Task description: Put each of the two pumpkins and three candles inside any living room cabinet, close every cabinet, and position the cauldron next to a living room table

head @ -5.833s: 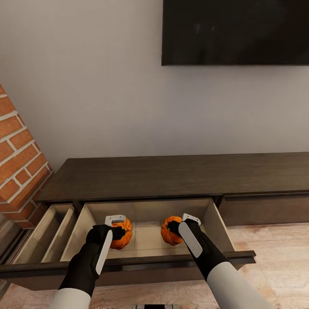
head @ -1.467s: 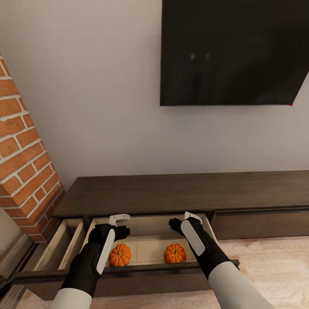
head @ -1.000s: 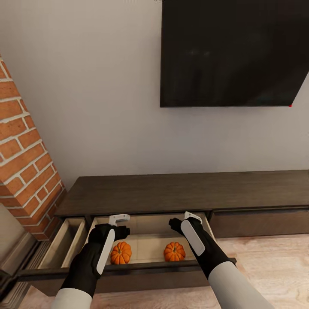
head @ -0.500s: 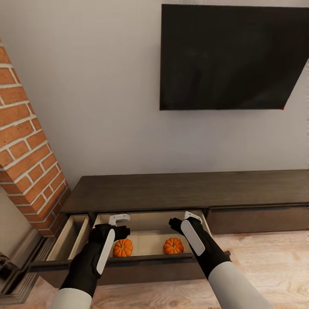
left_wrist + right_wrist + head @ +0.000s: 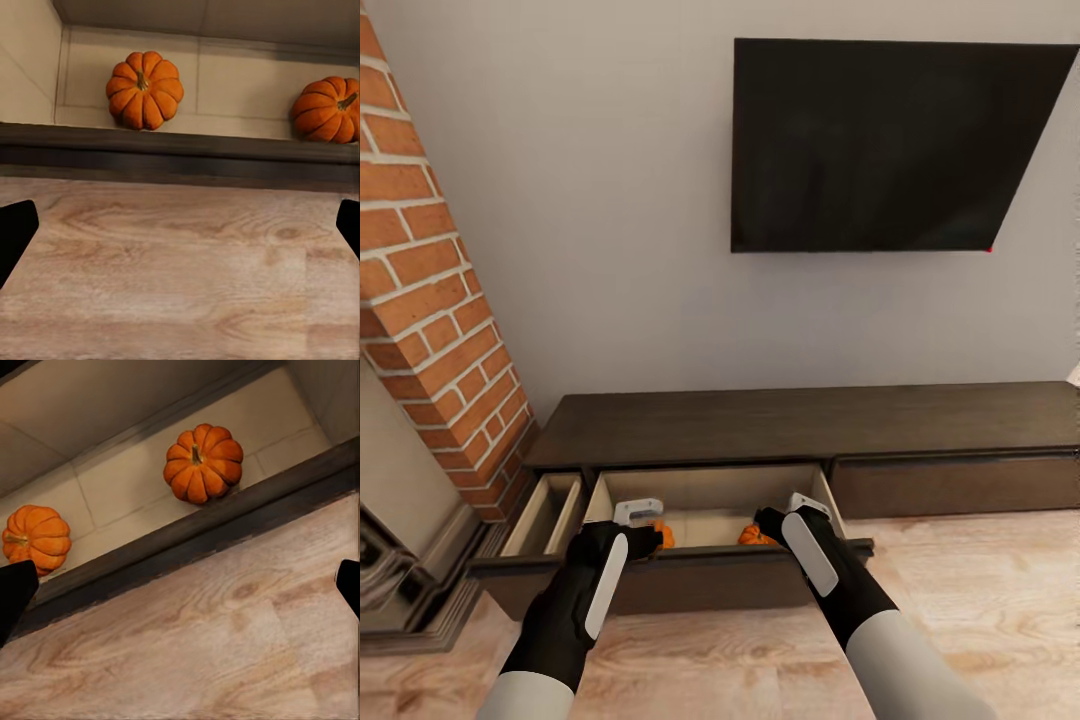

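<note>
Since a moment ago the view has drawn back, so more of the wood floor [image 5: 980, 590] and the brick column [image 5: 430, 300] shows, and the two pumpkins that lay in plain sight now peek out as slivers of orange behind the hands. Nearly six seconds ago each hand was clamped on a pumpkin; both are now empty and raised clear of the drawer.

The left pumpkin [image 5: 145, 88] and the right pumpkin [image 5: 203, 463] sit upright, stems up, well apart on the pale beige floor of the open left drawer [image 5: 710, 497] of the long dark-brown cabinet [image 5: 810, 425]. In the head view they show only partly, just behind the drawer's dark front panel. A narrower compartment [image 5: 545, 513] at the cabinet's left end belongs to the same open drawer, while the drawer front [image 5: 960, 485] to the right is flush with the cabinet.

The left hand [image 5: 643, 541] hovers above the drawer's front edge near the left pumpkin, and the right hand [image 5: 765, 523] hovers likewise near the right one; neither touches anything. Both wrist views show the black fingertips [image 5: 15, 232] far apart at opposite edges of the picture, with nothing between them but floor and drawer front, so each hand is spread wide.

A black television [image 5: 890, 145] hangs on the grey wall above the cabinet. Part of a light fireplace surround [image 5: 400, 590] stands at the foot of the brick column.
</note>
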Available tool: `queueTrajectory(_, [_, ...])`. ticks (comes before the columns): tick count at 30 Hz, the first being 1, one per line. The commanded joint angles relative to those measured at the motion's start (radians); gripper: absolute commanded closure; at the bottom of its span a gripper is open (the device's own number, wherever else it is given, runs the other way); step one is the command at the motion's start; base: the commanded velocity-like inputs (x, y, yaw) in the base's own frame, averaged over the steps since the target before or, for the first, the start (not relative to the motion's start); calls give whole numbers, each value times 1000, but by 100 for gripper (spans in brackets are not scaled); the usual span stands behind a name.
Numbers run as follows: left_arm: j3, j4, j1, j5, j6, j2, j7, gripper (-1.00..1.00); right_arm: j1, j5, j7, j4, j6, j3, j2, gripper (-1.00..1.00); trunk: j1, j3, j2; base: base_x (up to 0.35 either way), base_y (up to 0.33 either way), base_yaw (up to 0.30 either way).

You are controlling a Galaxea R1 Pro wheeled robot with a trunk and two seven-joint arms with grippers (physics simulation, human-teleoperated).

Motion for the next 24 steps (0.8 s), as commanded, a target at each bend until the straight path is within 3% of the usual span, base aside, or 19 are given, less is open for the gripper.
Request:
queueTrajectory(1, [1,-1,-1,11,3,0,8,-100,0,-8,-8,-1,2,2,0,-100,-1,-1,-1,-327,0,0])
queueTrajectory(14, [1,-6,-1,11,3,0,7,-100,1,-8,-8,-1,2,4,0,-100,-1,-1,-1,-296,0,0])
queueTrajectory(24, [1,-7,-1,10,2,0,7,-100,1,-8,-9,0,2,4,0,-100,38,-32,-71,-68,0,0])
